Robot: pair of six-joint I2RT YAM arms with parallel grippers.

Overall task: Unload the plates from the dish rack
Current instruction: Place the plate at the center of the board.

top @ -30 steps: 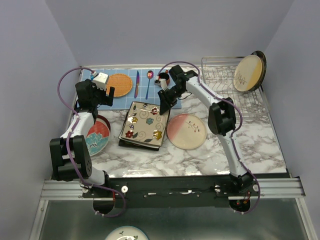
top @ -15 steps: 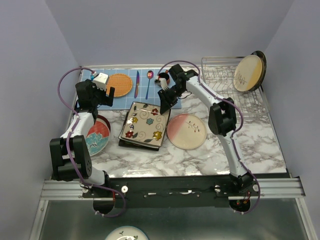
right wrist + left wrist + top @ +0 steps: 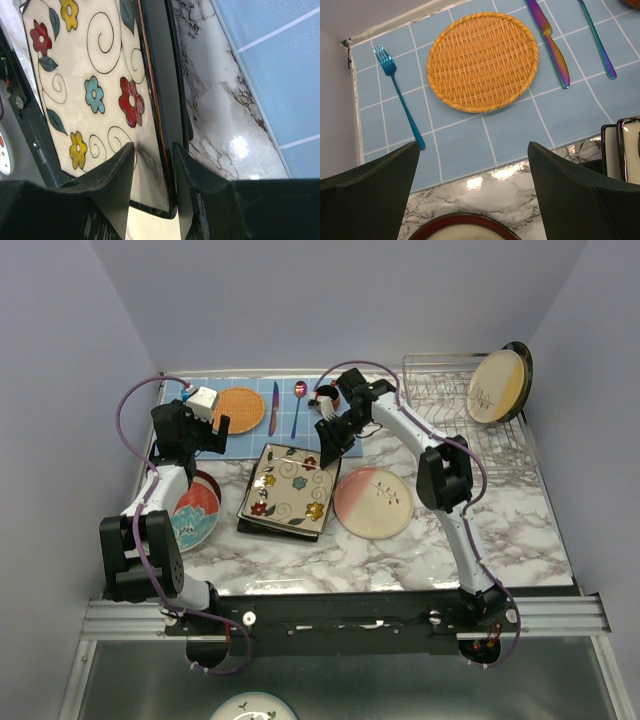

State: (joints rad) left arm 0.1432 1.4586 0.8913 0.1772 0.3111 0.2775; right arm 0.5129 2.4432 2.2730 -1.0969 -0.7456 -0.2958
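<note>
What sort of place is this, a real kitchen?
Probably a lab booth dressed as a kitchen: a marble-look table, a wire dish rack and a blue place mat with cutlery, all boxed in by plain walls.

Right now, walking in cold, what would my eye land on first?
Probably the flowered square plate in the middle of the marble table, with the right hand straddling its rim. Next, the cream round plate standing upright in the silver dish rack at the far right corner. Then the bright orange woven mat on the blue tiled cloth at the far left.
</note>
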